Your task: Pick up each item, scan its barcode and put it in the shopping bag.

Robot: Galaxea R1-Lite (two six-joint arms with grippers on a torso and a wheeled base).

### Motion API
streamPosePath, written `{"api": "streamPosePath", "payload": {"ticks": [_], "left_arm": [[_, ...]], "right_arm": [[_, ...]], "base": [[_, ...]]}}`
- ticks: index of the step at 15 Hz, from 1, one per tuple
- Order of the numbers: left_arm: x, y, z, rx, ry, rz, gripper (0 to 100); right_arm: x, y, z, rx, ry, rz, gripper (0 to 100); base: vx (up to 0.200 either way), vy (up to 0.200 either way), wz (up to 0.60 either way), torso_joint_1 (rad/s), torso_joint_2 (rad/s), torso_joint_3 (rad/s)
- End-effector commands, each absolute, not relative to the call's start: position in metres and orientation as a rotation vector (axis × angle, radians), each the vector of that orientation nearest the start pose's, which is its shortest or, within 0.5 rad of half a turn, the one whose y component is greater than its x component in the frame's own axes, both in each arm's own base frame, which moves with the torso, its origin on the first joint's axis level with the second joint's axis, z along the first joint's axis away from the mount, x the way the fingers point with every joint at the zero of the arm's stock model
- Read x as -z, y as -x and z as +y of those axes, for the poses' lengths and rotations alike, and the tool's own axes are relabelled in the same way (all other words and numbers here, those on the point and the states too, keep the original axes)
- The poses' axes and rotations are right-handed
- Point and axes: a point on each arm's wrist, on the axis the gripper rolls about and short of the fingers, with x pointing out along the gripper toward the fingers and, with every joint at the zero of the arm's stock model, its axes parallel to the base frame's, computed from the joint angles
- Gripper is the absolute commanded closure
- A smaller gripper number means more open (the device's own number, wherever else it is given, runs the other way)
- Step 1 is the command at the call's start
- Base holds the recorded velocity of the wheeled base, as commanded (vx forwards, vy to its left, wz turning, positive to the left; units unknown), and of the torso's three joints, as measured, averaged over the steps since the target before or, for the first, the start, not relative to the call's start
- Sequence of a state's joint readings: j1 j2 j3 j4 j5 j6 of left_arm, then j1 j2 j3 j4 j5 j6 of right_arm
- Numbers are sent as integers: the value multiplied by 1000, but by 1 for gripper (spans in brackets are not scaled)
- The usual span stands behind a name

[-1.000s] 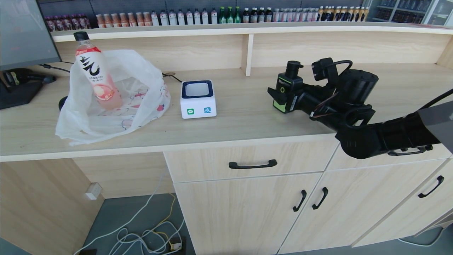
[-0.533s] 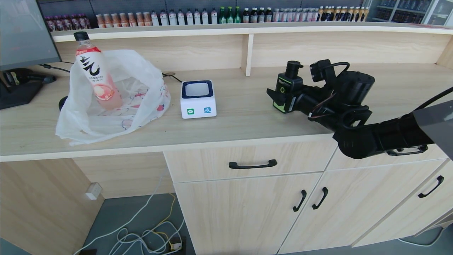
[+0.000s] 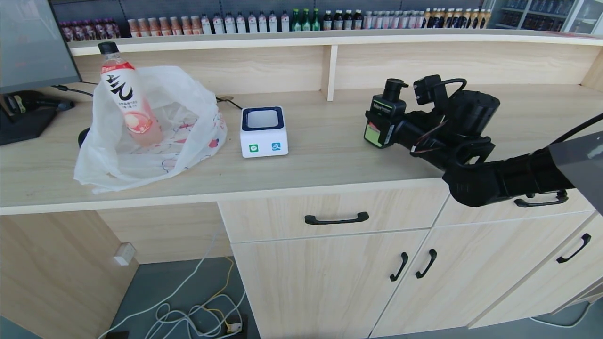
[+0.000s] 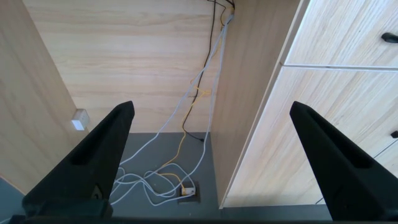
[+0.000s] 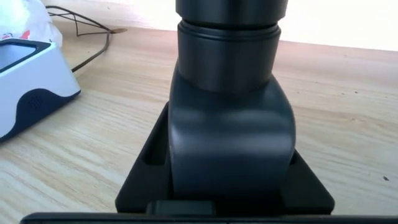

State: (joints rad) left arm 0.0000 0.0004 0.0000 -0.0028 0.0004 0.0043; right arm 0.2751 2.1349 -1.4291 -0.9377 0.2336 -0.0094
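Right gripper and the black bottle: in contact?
Touching. Right wrist view shows the black bottle seated in the right gripper, its sides flush against both jaws.

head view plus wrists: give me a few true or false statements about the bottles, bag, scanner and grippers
1. The right gripper holds a dark bottle. True.
2. The pink bottle lies flat outside the bag. False: it stands leaning inside the bag.
3. The scanner sits between the bag and the dark bottle. True.
4. The left gripper is shut on a bottle. False: it is open and empty, low beside the cabinet, above cables on the floor.
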Motion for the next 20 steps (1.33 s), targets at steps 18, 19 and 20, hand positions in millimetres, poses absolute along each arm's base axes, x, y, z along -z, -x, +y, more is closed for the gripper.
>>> {"api": "streamPosePath", "payload": {"ticks": [18, 19, 20], "left_arm": [[-76, 23, 0, -2, -5, -3, 0], [-76, 23, 0, -2, -5, -3, 0], [-76, 23, 0, -2, -5, -3, 0]], "right_arm": [[-275, -274, 103, -561, 23, -268, 100], [-270, -261, 98, -561, 28, -253, 100], [-265, -248, 93, -562, 29, -240, 100]], "base": [[0, 0, 0, 0, 0, 0], [0, 0, 0, 0, 0, 0], [0, 0, 0, 0, 0, 0]]}}
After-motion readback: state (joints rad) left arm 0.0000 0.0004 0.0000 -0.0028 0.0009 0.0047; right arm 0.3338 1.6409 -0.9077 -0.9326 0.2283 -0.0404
